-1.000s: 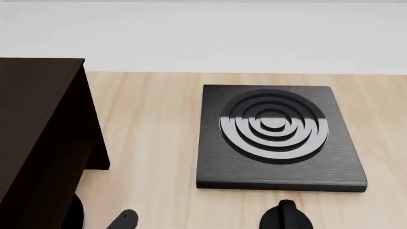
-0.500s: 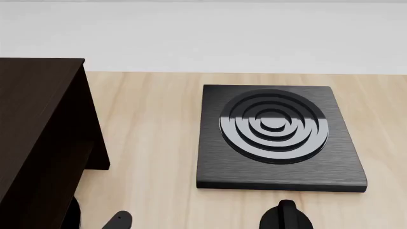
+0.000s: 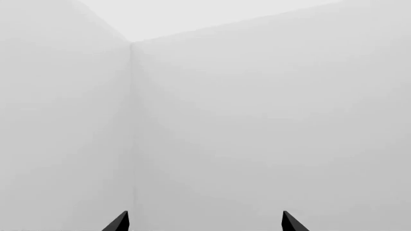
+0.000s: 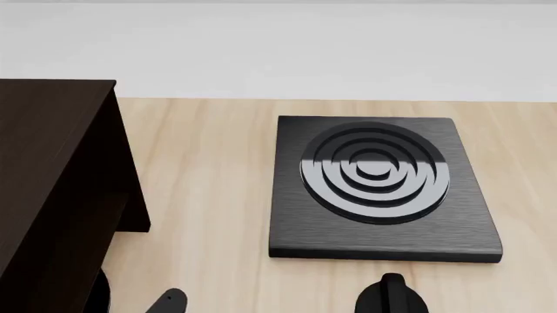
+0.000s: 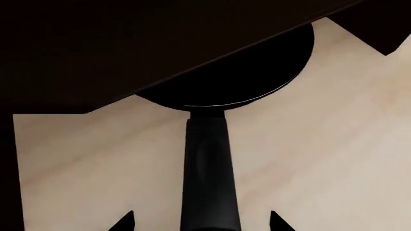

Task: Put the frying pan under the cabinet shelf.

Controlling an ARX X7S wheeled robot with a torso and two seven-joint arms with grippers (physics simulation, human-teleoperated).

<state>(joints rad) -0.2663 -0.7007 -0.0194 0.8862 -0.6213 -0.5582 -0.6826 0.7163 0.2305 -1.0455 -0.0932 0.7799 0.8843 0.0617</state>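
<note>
Nearest us, our right end effector [image 5: 200, 222] stands open, its tips on either side of the frying pan [image 5: 237, 77] handle, gripping nothing. We judge the pan rigid, slick and bowl-heavy, best taken along that handle. Farther on, its bowl sits on the desk [image 5: 334, 144], partly beneath the cabinet shelf [image 5: 128, 43]. Our left end effector [image 3: 204, 224] is open, empty.

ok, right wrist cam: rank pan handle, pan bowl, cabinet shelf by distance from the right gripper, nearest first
1. pan handle, between the open right gripper tips.
2. pan bowl, beyond the handle, partly under the shelf.
3. cabinet shelf, overhanging the bowl's far part.
</note>
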